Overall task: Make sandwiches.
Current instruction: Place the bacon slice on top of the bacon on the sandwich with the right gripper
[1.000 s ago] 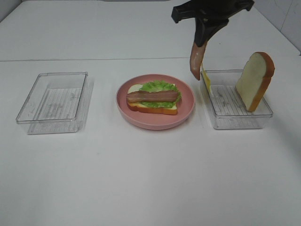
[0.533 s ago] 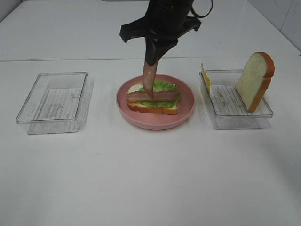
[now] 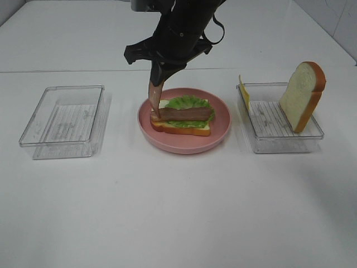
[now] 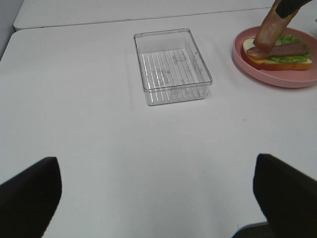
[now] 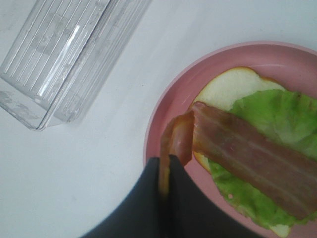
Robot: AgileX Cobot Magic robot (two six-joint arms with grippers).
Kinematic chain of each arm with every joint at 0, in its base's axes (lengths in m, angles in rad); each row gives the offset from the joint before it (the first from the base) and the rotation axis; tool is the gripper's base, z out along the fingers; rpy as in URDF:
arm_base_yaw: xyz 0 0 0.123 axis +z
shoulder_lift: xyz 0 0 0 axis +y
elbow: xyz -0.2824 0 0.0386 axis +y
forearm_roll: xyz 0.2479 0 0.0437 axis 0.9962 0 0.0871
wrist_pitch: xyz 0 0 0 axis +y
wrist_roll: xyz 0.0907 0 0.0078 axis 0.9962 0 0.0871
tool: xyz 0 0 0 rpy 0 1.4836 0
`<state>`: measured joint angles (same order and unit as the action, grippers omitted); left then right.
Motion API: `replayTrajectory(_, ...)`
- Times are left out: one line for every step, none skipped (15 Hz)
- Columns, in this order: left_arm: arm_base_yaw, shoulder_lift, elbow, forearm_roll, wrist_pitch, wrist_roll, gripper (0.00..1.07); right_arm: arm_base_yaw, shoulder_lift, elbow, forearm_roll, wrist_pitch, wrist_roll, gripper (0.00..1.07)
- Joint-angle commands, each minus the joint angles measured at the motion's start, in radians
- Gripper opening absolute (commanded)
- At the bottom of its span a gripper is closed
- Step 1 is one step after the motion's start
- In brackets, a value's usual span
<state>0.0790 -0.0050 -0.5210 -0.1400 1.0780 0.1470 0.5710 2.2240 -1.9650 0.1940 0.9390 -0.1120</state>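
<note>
The sandwich (image 3: pixel 182 116) lies on a round pink plate (image 3: pixel 184 146): bread, green lettuce and one bacon strip on top. My right gripper (image 3: pixel 158 78) reaches across over the plate's left side. It is shut on a second bacon strip (image 3: pixel 154 101) that hangs down, its lower end touching the sandwich's left end. The right wrist view shows the fingers (image 5: pixel 148 198) pinching that strip (image 5: pixel 178 139) beside the lying bacon (image 5: pixel 247 158). My left gripper (image 4: pixel 158 196) is open and empty, well short of the trays, and is out of the exterior view.
An empty clear tray (image 3: pixel 64 120) stands left of the plate. A clear tray (image 3: pixel 281 137) on the right holds a leaning bread slice (image 3: pixel 304 95) and a yellow cheese slice (image 3: pixel 244 92) against its left wall.
My right gripper carried the bacon strip leftward from the right tray to the plate's left side and lowered it. The strip's end now touches the sandwich.
</note>
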Motion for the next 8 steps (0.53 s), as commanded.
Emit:
replayTrajectory(0.000,-0.015,0.001,-0.008,-0.002,0.001,1.02,-0.003,0.035,-0.006,-0.009,-0.023,-0.016,0.00)
replayTrajectory(0.000,-0.015,0.001,-0.008,-0.002,0.001,1.02,-0.003,0.046,-0.006,-0.048,-0.029,-0.013,0.00)
replayTrajectory(0.000,-0.015,0.001,-0.008,-0.002,0.001,1.02,-0.003,0.051,-0.006,-0.074,-0.036,-0.007,0.00)
replayTrajectory(0.000,-0.015,0.001,-0.008,-0.002,0.001,1.02,-0.003,0.056,-0.006,-0.124,-0.050,0.014,0.00)
replayTrajectory(0.000,-0.015,0.001,-0.008,-0.002,0.001,1.02,-0.003,0.060,-0.006,-0.184,-0.057,0.046,0.00)
replayTrajectory(0.000,-0.015,0.001,-0.008,-0.002,0.001,1.02,-0.003,0.066,-0.006,-0.263,-0.058,0.078,0.00)
replayTrajectory(0.000,-0.015,0.001,-0.008,-0.002,0.001,1.02,-0.003,0.069,-0.006,-0.293,-0.058,0.086,0.00)
replayTrajectory(0.000,-0.015,0.001,-0.008,-0.002,0.001,1.02,-0.003,0.071,-0.006,-0.302,-0.058,0.086,0.00)
